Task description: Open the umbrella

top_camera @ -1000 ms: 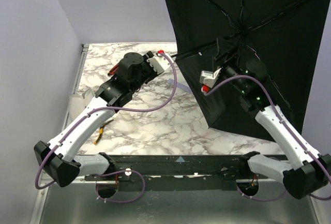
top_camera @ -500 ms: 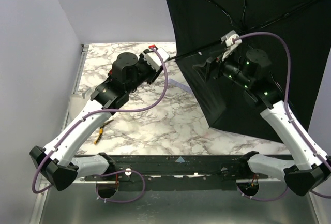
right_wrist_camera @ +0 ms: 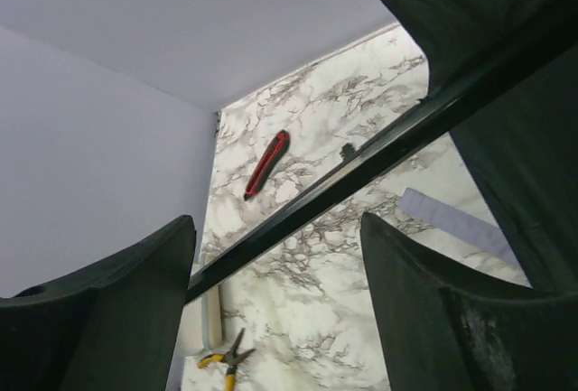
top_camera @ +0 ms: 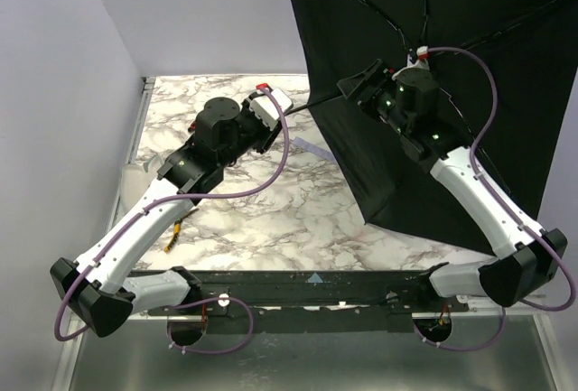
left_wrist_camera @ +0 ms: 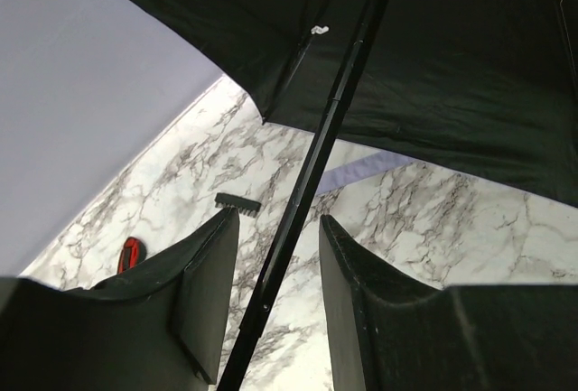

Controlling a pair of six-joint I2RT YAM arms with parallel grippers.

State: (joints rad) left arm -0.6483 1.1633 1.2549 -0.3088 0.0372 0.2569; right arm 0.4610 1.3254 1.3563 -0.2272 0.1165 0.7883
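The umbrella stands spread at the back right, black lining toward me, its lower edge on the marble table. Its thin black shaft runs left into my left gripper. In the left wrist view the shaft passes between the half-closed fingers of that gripper, close to the left one; the handle is hidden deep between them. My right gripper hovers at the canopy edge. Its fingers are wide open on either side of the shaft, touching nothing.
A red utility knife lies at the back left of the table. Yellow-handled pliers lie at the front left, a pale lavender strip under the shaft, and a white object at the left edge. Walls close the left and back.
My right arm has swung down and left, from the umbrella's hub out to the shaft at the canopy edge, its jaws narrowing a little. The left gripper has shifted slightly toward me with the shaft.
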